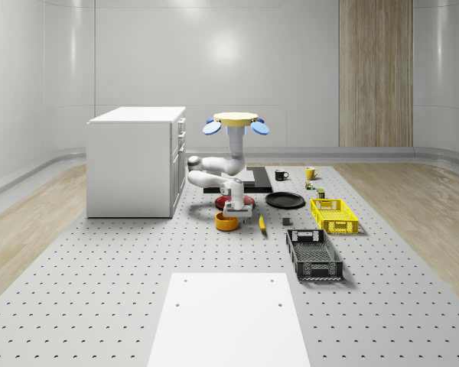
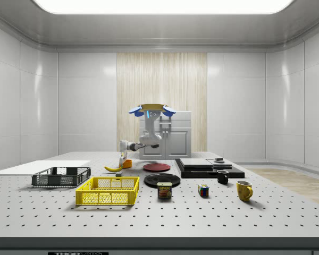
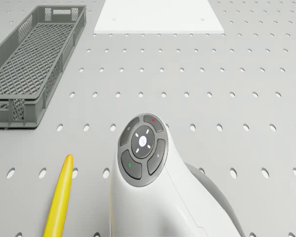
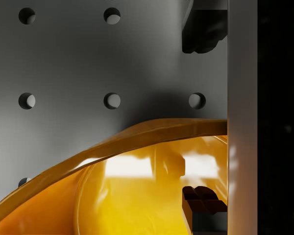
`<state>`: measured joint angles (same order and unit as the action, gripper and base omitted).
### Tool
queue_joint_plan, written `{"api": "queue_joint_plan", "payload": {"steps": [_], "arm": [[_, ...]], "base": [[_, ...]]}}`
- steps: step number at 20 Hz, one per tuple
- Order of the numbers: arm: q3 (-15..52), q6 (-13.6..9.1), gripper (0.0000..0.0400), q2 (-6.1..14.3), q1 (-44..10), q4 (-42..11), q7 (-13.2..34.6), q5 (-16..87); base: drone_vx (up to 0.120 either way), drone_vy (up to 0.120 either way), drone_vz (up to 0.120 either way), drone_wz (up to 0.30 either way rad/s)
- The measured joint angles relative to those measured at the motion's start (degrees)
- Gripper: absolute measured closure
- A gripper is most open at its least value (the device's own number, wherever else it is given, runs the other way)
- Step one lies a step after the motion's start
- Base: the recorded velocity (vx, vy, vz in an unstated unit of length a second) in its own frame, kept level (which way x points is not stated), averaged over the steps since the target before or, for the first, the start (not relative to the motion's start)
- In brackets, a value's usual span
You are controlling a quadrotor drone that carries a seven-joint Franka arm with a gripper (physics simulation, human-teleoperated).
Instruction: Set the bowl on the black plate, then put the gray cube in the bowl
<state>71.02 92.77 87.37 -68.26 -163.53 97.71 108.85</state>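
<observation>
The orange bowl sits on the perforated table, just in front of a red plate. My gripper reaches down onto the bowl's rim. It is open, with one fingertip outside the rim and the other inside, both apart from the wall. The black plate lies to the whole-scene view's right of the red plate. A small gray cube rests between the banana and the yellow basket. The drone hovers above the red plate behind the bowl.
A banana lies close beside the bowl. A yellow basket and a dark gray basket stand at the whole-scene view's right. A white cabinet stands left. A black slab, mugs and a white sheet are around.
</observation>
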Motion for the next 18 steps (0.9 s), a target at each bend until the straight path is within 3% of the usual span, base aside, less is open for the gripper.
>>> {"api": "queue_joint_plan", "payload": {"steps": [6, 7, 9, 11, 14, 18], "arm": [[-0.03, 0.04, 0.0000, 0.04, 0.53, -0.02, -0.52, 0.01], [-0.03, 0.04, 0.0024, 0.04, 0.59, -0.02, -0.57, 0.02], [-0.03, 0.03, 0.0132, 0.03, 0.66, -0.02, -0.64, 0.02], [-0.04, 0.02, 0.0198, 0.02, 0.71, -0.02, -0.69, 0.03], [-0.04, 0.00, 0.0252, 0.00, 0.76, -0.02, -0.73, 0.04], [-0.05, -0.03, 0.0282, -0.03, 0.79, -0.02, -0.76, 0.05]], "base": [[0.000, 0.000, 0.000, 0.000], [0.000, 0.000, 0.000, 0.000], [0.000, 0.000, 0.000, 0.000], [0.000, 0.000, 0.000, 0.000], [0.000, 0.000, 0.000, 0.000], [0.000, 0.000, 0.000, 0.000]]}}
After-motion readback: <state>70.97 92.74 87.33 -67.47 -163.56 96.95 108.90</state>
